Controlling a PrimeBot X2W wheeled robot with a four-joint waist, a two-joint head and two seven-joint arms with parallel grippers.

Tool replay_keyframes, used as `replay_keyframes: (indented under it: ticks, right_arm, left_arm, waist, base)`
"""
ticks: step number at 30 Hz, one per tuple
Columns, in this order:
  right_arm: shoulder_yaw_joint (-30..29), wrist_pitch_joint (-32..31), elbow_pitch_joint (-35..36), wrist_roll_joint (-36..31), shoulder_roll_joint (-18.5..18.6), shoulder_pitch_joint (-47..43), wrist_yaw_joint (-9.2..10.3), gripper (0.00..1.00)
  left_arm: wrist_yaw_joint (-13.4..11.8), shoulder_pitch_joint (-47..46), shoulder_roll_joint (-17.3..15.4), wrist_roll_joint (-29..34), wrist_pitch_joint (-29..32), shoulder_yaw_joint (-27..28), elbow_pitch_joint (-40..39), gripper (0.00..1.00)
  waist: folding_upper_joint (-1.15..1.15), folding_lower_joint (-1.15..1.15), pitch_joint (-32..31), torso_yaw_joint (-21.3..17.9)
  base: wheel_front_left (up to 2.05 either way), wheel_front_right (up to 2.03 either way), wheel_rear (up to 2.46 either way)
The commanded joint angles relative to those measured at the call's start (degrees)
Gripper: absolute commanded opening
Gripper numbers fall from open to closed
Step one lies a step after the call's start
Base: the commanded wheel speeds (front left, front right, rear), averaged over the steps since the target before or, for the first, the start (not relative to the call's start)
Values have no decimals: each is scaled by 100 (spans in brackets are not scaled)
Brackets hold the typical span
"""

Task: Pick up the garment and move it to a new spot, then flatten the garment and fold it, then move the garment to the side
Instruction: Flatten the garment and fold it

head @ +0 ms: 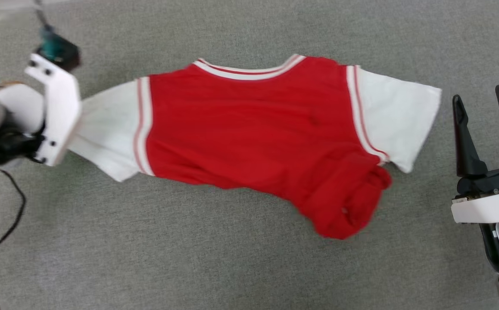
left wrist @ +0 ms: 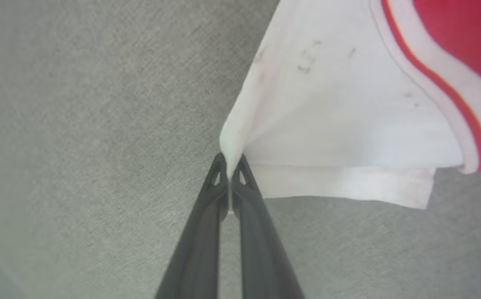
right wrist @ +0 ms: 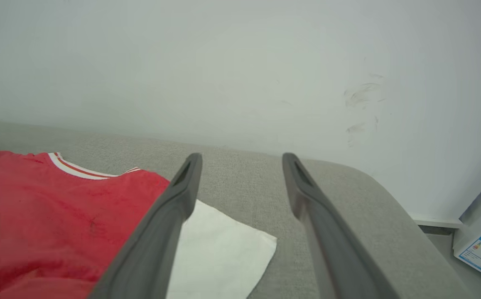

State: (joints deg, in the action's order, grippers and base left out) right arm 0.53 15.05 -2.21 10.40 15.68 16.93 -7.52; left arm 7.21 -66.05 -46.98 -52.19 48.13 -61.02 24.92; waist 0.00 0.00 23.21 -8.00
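The garment lies across the centre of the grey fabric surface, with its collar toward the top of the frame and its hem bunched at lower right. The left tool is clamped on the edge of the white sleeve at frame left. The right tool, jaws apart and empty, stands just beside the other sleeve. The cloth looks light and limp and would probably sag if lifted from one point, so sleeve edges or shoulder seams seem the best holds.
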Motion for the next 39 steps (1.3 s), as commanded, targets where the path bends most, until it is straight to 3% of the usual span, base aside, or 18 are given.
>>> replay_keyframes:
  ticks: [1,4,7,8,9,15,23,30,34,35,36,37,39]
  right_arm:
    - [-2,17,-25,14,33,-62,6,100]
    - [4,16,-66,15,37,-56,6,100]
    - [36,16,-118,26,41,-53,6,100]
    - [30,16,-126,24,47,-53,6,100]
    - [23,16,-139,20,50,-65,6,100]
    - [5,17,-174,5,77,-86,6,100]
    - [146,16,-93,7,87,56,6,100]
    - [229,16,-79,-5,89,191,5,100]
    - [205,16,-86,-14,118,265,6,100]
    - [192,16,-99,-17,132,296,6,100]
    - [168,16,-101,-34,153,329,6,100]
    - [154,16,-102,-44,171,357,6,100]
    - [124,16,-105,-59,244,446,6,100]
  left_arm:
    - [-40,1,-51,-42,-45,38,73,0]
    - [-131,159,-232,-49,-148,76,317,0]
    - [-228,259,-213,-146,-376,173,492,0]
    - [-241,274,-178,-112,-524,189,511,71]
    - [-267,288,-146,-91,-642,206,542,100]
    - [-178,-54,-102,-94,-831,329,445,100]
    - [-167,-411,-396,-374,30,364,181,100]
    - [-261,-10,-500,-393,298,136,136,100]
    - [-241,268,-399,-425,270,0,230,100]
    - [-227,289,-381,-426,253,-22,254,81]
    - [-220,300,-347,-441,208,-21,273,21]
    - [-202,301,-324,-459,165,-4,286,0]
    - [-185,245,-316,-441,13,41,303,0]
  waist:
    - [0,0,28,-9]
    - [0,0,93,-36]
    - [0,0,118,-41]
    - [0,0,113,-30]
    - [0,0,99,-15]
    - [0,0,-31,84]
    - [0,0,94,20]
    - [0,0,345,-110]
    - [0,0,401,-124]
    - [0,0,398,-116]
    - [0,0,386,-103]
    - [0,0,366,-85]
    - [0,0,309,-40]
  base:
    - [0,0,0]
    - [0,0,0]
    - [0,0,0]
    - [0,0,0]
    - [0,0,0]
    - [0,0,0]
    - [0,0,0]
    - [0,0,0]
    - [0,0,0]
    - [0,0,0]
    - [0,0,0]
    - [0,0,0]
    - [0,0,0]
